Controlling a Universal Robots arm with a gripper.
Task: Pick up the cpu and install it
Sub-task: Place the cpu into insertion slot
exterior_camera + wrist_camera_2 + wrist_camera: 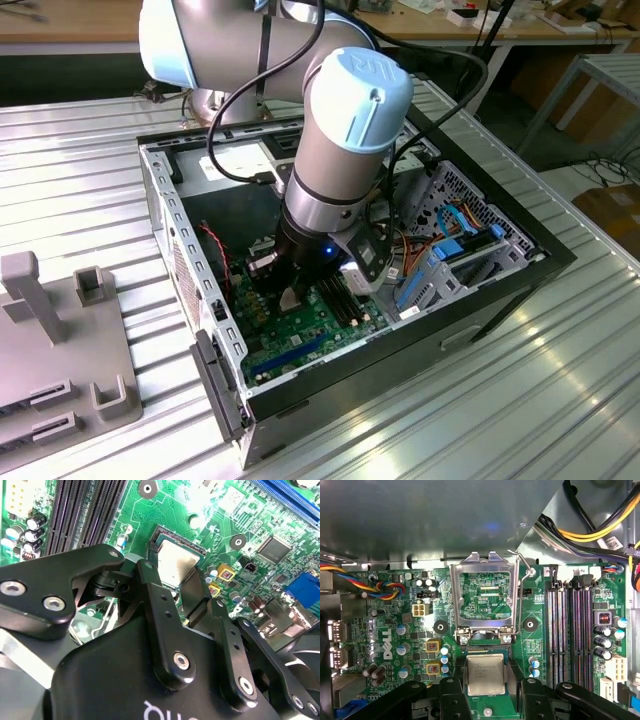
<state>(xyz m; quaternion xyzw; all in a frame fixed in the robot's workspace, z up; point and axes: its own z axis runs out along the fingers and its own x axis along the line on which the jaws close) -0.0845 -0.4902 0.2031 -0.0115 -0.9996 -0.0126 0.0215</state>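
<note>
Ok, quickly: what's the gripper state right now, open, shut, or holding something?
Gripper: cannot be told whether open or shut; it straddles the cpu, which lies beside the raised socket frame.

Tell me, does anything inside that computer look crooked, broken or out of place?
Nothing stands out. The chip lies flat and square on the green board, at the gripper; the metal frame beside it stands flipped open, unbent.

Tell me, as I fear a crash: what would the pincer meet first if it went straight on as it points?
The open socket: the pincer, astride the cpu, points down at it. Depth is unclear, so the cpu may already rest in the socket; nothing else appears in between.
</note>
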